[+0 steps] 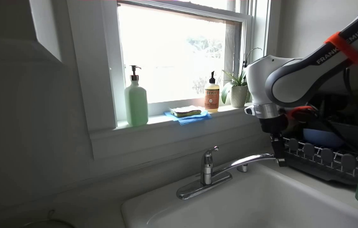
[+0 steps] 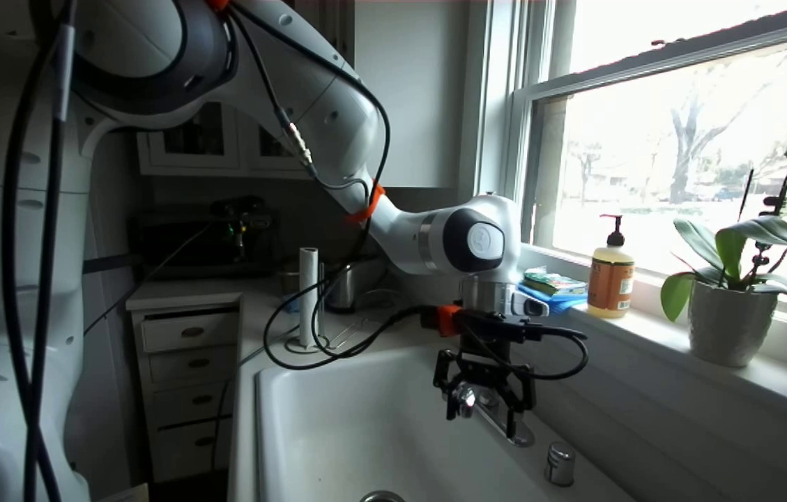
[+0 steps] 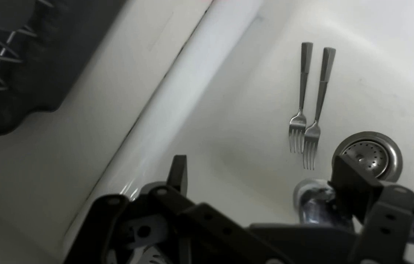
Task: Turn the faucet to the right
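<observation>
— Where to begin?
— At the gripper [image 3: 263, 174]. Spread wide, with fingers [image 3: 355, 184] well apart and nothing clamped.
— Next, moving outward?
— To the spout [image 3: 317, 211] of the faucet [image 1: 207, 172]: between those fingers, close by the one nearer the drain [image 3: 372, 157] in the wrist view. Perhaps touching; hard to tell.
— Lying which way?
— Running back from the gripper to the upright post [image 1: 208, 178] and flat base [image 1: 193, 189] on the sink ledge [image 1: 156, 201], under the window [image 1: 172, 63]. Slanting toward the dish rack [image 1: 327, 155], judging by an exterior view.
— So, for turning right?
— Probably best to press from the drain side, sweeping toward the dish rack in an arc around the post. With too straight a push, likely to slip off the tip.
</observation>
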Motion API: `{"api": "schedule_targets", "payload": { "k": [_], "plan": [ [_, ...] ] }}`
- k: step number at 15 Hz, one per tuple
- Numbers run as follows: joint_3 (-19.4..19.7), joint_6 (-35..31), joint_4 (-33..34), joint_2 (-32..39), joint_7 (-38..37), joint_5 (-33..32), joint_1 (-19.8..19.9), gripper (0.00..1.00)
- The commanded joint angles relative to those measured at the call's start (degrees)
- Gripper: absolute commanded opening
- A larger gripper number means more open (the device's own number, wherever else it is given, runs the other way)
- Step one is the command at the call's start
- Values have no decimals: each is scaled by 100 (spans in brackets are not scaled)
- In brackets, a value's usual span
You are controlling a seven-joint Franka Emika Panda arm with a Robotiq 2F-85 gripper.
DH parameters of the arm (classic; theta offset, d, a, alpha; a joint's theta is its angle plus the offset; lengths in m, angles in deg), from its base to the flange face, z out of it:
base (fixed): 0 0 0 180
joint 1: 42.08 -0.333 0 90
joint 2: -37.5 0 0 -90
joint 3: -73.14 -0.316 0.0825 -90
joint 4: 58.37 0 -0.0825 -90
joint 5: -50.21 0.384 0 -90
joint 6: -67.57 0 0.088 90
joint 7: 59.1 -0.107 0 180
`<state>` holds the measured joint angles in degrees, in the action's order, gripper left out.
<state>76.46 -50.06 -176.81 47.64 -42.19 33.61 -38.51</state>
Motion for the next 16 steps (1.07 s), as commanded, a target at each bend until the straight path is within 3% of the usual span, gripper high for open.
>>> {"api": "schedule_targets", "payload": {
  "k": [1,7,14,16],
  "plan": [
    [56,-313,113,85,211,-129,103,100],
    [41,-369,232,162,425,1,129,100],
    [-179,455,111,-481,1545,554,80,100],
    [-213,839,142,-745,1537,586,12,100]
  ]
}}
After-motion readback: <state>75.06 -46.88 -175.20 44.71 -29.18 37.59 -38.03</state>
